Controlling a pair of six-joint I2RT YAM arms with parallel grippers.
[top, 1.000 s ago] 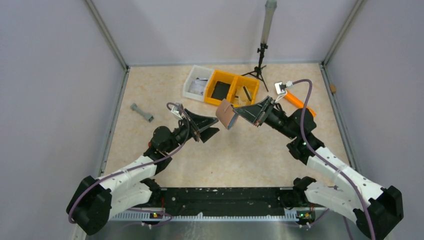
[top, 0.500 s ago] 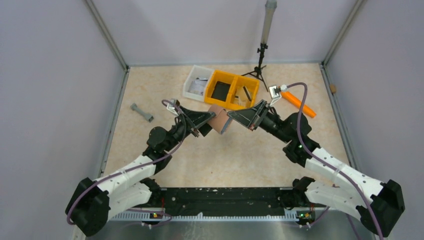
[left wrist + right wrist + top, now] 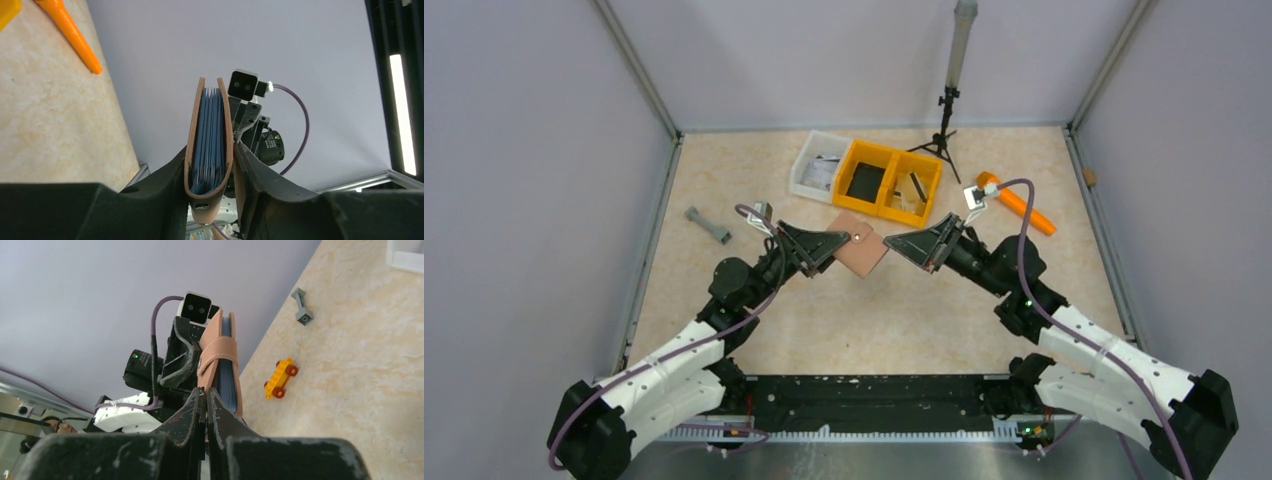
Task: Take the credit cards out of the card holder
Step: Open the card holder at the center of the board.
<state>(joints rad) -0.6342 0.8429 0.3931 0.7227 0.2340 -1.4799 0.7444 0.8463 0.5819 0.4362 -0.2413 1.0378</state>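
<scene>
One left gripper (image 3: 842, 241), one right gripper (image 3: 888, 244), one holder (image 3: 861, 258). At upper centre: two yellow bins (image 3: 874, 148), one white bin (image 3: 803, 161), one tripod (image 3: 944, 125). Elsewhere: one orange cone (image 3: 1016, 203), one grey piece (image 3: 708, 226), one toy car (image 3: 279, 377).

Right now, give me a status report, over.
Left pincer shut on reddish-brown leather card holder, folded, aloft. Right pincer shut on its edge. No cards out. Yellow plastic bins behind, side by side.

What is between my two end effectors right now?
The card holder, folded. The top view shows the left end effector and right end effector holding its opposite edges, nothing else between them.
</scene>
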